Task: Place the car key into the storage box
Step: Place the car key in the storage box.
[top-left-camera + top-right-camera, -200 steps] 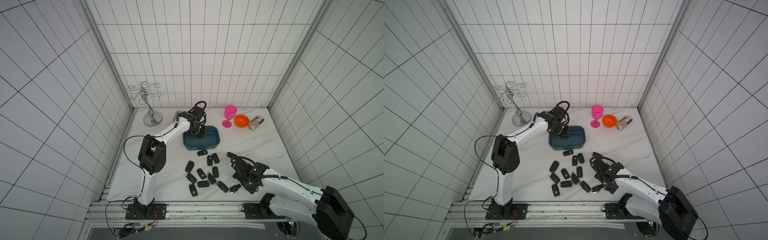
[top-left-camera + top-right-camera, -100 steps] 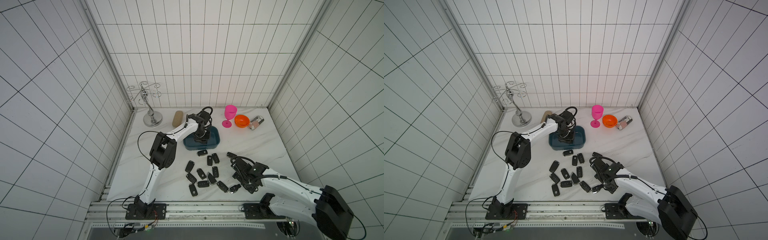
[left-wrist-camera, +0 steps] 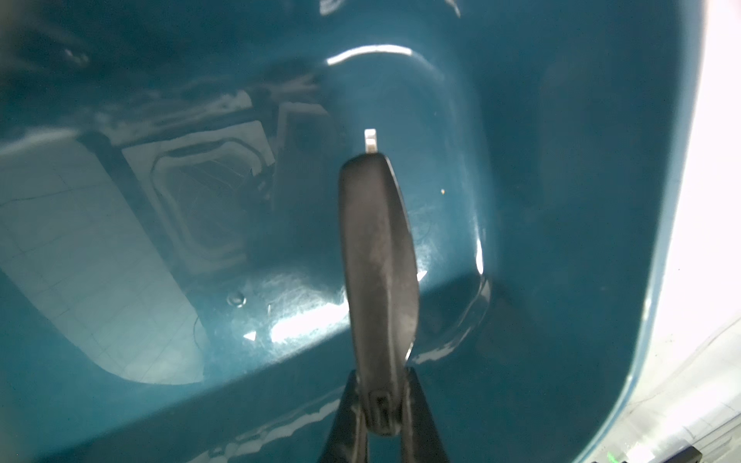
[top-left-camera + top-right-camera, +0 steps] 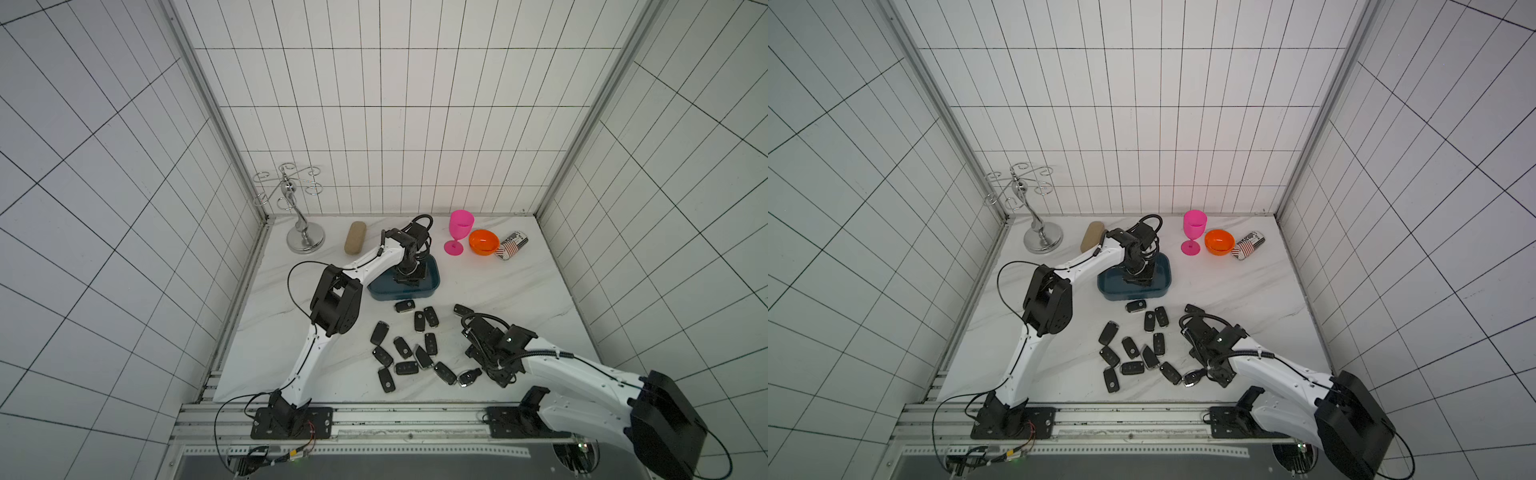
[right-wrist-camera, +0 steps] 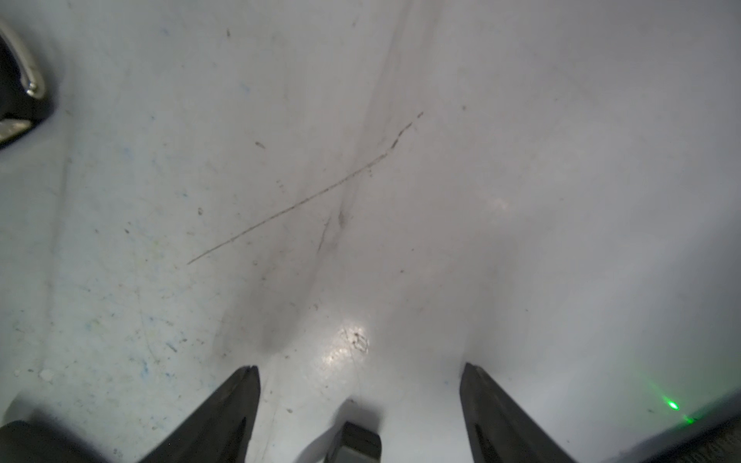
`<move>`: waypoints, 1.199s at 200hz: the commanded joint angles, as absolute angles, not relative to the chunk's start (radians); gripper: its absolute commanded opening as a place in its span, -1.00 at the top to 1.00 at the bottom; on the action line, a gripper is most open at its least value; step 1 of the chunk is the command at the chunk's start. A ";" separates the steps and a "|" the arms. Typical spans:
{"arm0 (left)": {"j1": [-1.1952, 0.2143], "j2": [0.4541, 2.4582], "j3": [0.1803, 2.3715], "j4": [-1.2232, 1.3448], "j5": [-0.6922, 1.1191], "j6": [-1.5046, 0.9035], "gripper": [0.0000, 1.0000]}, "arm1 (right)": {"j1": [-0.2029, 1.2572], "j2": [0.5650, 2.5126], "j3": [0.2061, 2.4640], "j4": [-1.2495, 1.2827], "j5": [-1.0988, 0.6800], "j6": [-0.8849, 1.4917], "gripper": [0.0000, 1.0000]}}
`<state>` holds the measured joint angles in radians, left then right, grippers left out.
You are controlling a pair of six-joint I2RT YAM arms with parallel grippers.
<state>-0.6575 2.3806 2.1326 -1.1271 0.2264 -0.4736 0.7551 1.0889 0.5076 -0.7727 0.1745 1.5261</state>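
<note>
Lately my left claw (image 3: 381, 401) came lower into the storage box (image 4: 415, 294), clenched on the car key (image 3: 377, 260) hanging near its corner wall, so a careless release could bounce it out; my right claw (image 5: 359, 368) is released.

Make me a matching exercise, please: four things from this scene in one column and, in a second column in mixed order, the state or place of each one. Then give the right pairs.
Column one
1. left gripper
2. right gripper
3. pink goblet
4. striped can

Column two
A. lies on its side next to the orange bowl
B. open over the table, holding nothing
C. stands upright near the back wall
D. shut on a car key over the floor of the storage box

Pairs: 1-D, 2-B, 3-C, 4-A
</note>
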 commanded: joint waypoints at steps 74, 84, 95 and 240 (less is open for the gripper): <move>-0.656 2.420 2.153 -1.143 0.193 -0.453 0.22 | 0.756 1.070 0.480 -0.797 0.202 1.551 -0.63; -0.656 2.412 2.146 -1.141 0.186 -0.450 0.14 | 0.756 1.068 0.482 -0.804 0.202 1.554 -0.64; -0.655 2.399 2.136 -1.134 0.180 -0.449 0.04 | 0.757 1.065 0.486 -0.816 0.198 1.560 -0.66; -0.619 1.856 1.900 -1.126 0.072 -0.447 -0.72 | 0.768 1.085 0.538 -0.855 0.095 1.635 -0.60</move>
